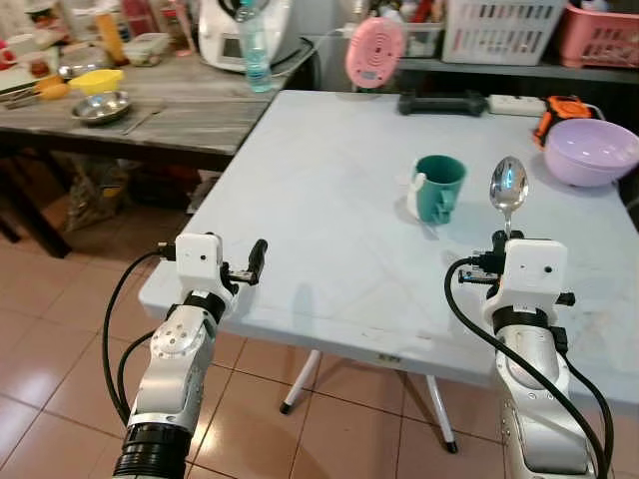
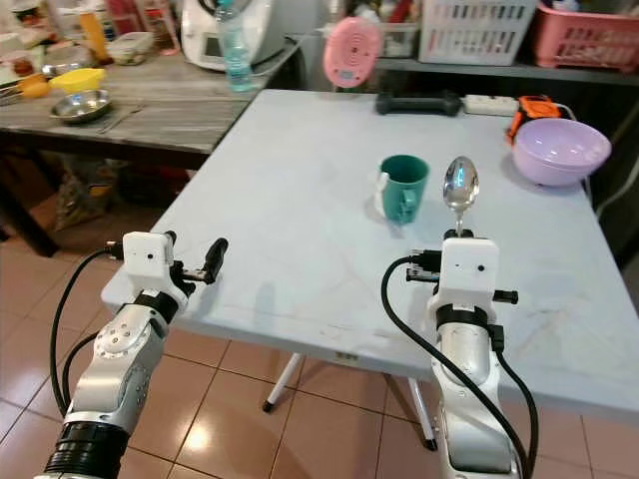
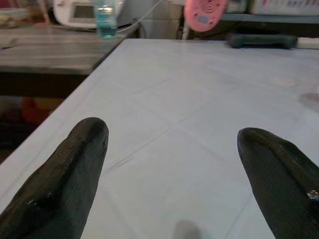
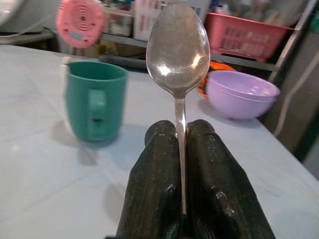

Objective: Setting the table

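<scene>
pale table (image 1: 329, 200), r gripper (image 4: 180, 137) raised, clamping spoon (image 1: 507, 188) upright, l gripper (image 3: 174, 164) level, fingers apart

You are looking down on a pale square table (image 1: 329, 200) on white folding legs (image 1: 302, 379), standing on reddish-brown floor tiles (image 1: 50, 339). At ten o'clock a dark wooden table (image 1: 190, 105) with a grey plank top butts up near its corner, cluttered with kitchenware. At twelve to one o'clock a dark shelf (image 1: 499, 70) runs behind, bearing a white basket (image 1: 499, 28) and a pink basket (image 1: 599, 35). Light is soft and even, with faint shadows on the pale top.
</scene>
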Robot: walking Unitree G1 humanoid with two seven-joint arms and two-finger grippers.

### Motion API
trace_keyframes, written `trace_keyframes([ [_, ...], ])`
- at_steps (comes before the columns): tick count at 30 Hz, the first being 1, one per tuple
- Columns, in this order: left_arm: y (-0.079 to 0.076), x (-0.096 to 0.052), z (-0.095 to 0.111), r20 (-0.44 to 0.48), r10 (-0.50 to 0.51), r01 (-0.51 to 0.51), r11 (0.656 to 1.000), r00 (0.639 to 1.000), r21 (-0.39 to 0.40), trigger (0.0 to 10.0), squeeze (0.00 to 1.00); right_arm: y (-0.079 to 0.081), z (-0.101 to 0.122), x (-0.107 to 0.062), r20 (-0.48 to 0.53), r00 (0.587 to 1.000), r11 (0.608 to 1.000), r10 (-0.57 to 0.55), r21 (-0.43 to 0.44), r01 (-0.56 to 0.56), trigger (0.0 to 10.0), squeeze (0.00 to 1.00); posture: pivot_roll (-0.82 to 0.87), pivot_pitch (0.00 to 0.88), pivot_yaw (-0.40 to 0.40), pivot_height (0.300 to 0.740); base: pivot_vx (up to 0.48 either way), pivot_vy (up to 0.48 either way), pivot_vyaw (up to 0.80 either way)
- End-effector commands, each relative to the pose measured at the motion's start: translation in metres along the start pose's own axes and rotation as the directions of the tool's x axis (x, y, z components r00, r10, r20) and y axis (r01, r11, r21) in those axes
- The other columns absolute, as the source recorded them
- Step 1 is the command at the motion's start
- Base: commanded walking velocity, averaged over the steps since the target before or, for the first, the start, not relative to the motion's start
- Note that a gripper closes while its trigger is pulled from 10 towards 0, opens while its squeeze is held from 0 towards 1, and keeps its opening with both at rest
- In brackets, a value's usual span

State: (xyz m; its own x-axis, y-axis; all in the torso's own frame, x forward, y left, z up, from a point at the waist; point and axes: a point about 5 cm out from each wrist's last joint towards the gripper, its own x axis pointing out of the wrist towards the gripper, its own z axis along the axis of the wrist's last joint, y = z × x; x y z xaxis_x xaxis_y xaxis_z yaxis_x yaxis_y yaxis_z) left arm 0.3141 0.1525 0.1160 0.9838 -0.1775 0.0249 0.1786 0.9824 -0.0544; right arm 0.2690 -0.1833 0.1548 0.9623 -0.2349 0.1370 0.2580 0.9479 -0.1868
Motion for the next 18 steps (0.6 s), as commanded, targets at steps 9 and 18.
trace_keyframes([
  [9,0.0013,0.0029,0.0019,-0.004,-0.017,0.017,1.000,1.000,0.006,10.0,0.00,0.0014,0.0028,-0.0030,0.008,1.000,1.000,-0.007,0.011,0.007,10.0,0.00,-0.15,0.014,0.059,0.740,0.000,0.178,-0.44],
  [18,-0.0003,0.0040,0.0032,0.004,-0.040,0.040,0.999,0.999,0.008,10.0,0.00,0.0024,0.0029,-0.0032,0.010,1.000,1.000,-0.009,0.012,0.008,10.0,0.00,-0.15,0.015,0.063,0.740,0.000,0.352,0.00],
])
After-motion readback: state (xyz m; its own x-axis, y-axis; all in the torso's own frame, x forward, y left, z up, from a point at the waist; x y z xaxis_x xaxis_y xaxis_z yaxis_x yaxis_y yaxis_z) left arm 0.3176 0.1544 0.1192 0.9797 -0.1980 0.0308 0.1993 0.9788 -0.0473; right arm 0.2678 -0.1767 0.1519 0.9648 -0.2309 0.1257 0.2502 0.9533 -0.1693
